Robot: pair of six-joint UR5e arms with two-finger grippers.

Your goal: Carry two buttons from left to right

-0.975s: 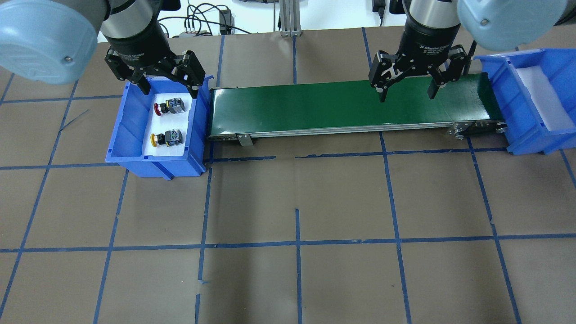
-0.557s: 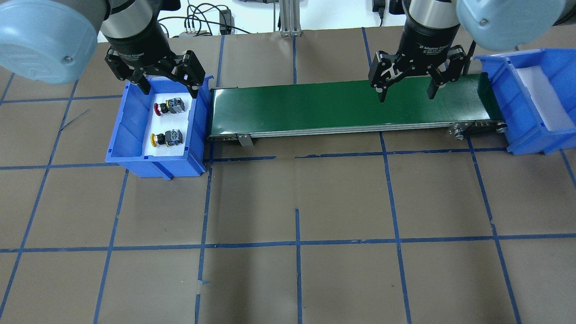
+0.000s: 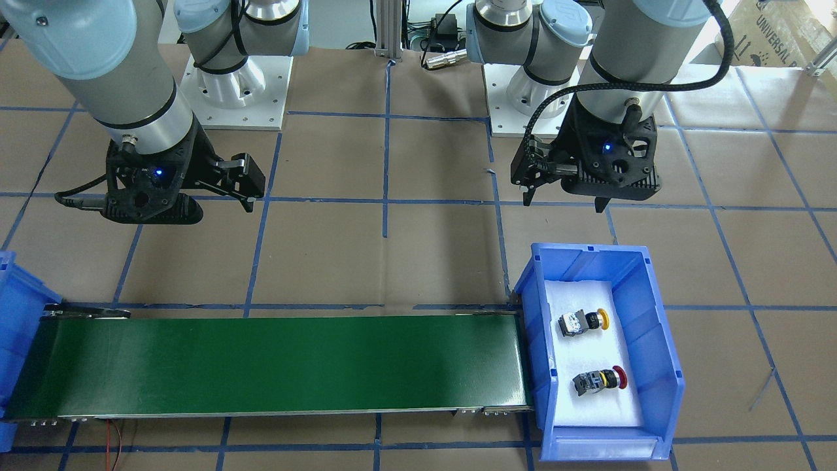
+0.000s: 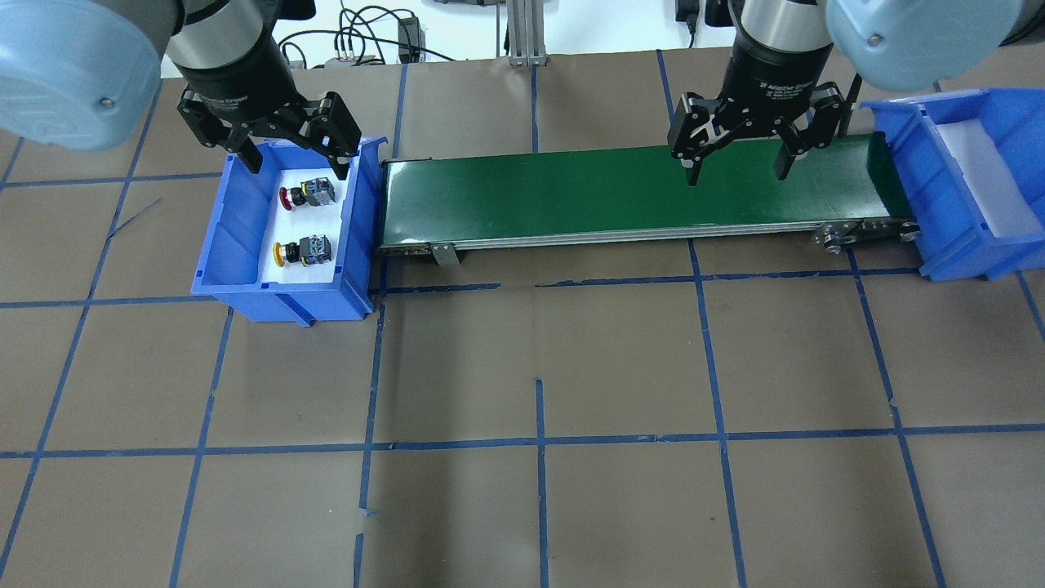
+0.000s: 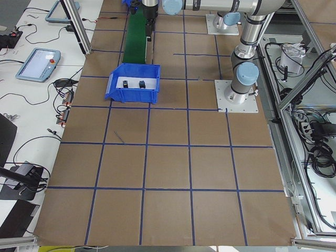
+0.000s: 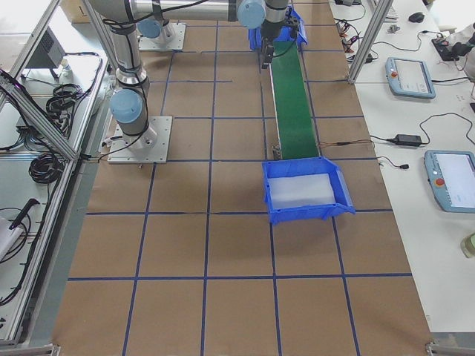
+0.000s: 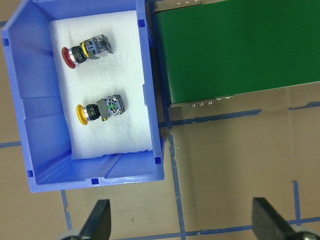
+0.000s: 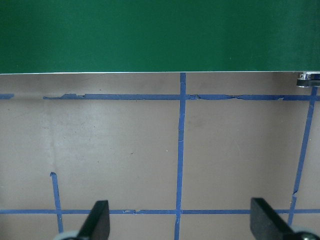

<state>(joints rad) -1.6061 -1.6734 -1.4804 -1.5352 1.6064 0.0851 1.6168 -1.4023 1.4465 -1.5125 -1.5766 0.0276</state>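
Brown taped tabletop (image 4: 539, 343); left gripper (image 4: 295, 167), jaws spread, should descend squarely astride the red button (image 4: 306, 194) (right gripper (image 4: 735, 175) likewise spread).

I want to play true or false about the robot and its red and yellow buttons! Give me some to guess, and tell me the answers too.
1. The yellow button and the red button both lie in the left blue bin. True.
2. The red button is riding on the green belt. False: it lies in the left blue bin, and the belt has no button on it.
3. The left gripper is shut on the yellow button. False: it is open above the bin and holds nothing.
4. The right gripper is open. True.
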